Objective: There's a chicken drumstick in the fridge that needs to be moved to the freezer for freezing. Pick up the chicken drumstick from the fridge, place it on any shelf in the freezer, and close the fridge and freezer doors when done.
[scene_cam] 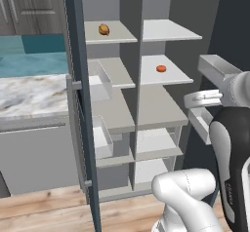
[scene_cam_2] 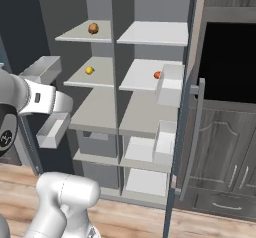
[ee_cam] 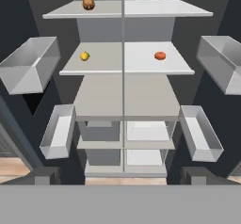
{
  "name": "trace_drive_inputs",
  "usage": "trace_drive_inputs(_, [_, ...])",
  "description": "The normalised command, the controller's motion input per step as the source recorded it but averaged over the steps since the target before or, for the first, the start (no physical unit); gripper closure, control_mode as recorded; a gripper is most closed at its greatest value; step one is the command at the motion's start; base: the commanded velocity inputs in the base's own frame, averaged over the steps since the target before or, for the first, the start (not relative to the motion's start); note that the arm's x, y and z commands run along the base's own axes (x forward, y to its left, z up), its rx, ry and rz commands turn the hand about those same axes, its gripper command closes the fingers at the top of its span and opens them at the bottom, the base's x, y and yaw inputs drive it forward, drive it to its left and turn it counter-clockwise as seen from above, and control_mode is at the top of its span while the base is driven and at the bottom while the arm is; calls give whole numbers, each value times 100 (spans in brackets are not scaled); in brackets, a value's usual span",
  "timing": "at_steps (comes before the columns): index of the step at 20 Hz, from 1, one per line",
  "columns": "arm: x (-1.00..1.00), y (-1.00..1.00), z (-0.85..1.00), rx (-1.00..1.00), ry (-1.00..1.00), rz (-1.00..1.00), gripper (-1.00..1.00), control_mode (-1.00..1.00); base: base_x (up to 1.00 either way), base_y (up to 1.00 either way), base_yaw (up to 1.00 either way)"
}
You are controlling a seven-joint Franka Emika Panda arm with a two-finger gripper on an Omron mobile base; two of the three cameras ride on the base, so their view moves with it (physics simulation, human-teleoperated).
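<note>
The chicken drumstick, a small, light, rounded and probably slick lump, sits on the freezer's top shelf; the gripper, spread wide and empty, should pinch across its plump middle.

Golden-brown chicken drumstick on top-left shelf, doors open.

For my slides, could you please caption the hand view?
Open fridge-freezer seen head-on: chicken drumstick on the freezer's top shelf, both doors open.
</note>
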Motion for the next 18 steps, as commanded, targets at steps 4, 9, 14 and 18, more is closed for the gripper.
trace_drive_inputs(4, [0, 0, 0, 0, 0, 0, -100, 100, 0, 0, 0])
trace_drive_inputs(9, [0, 0, 0, 0, 0, 0, -100, -100, 0, 0, 0])
trace_drive_inputs(14, [-44, -34, 2, 0, -4, 0, -100, -100, 0, 0, 0])
trace_drive_inputs(18, [-73, -49, 0, 0, -9, 0, -100, -100, 0, 0, 0])
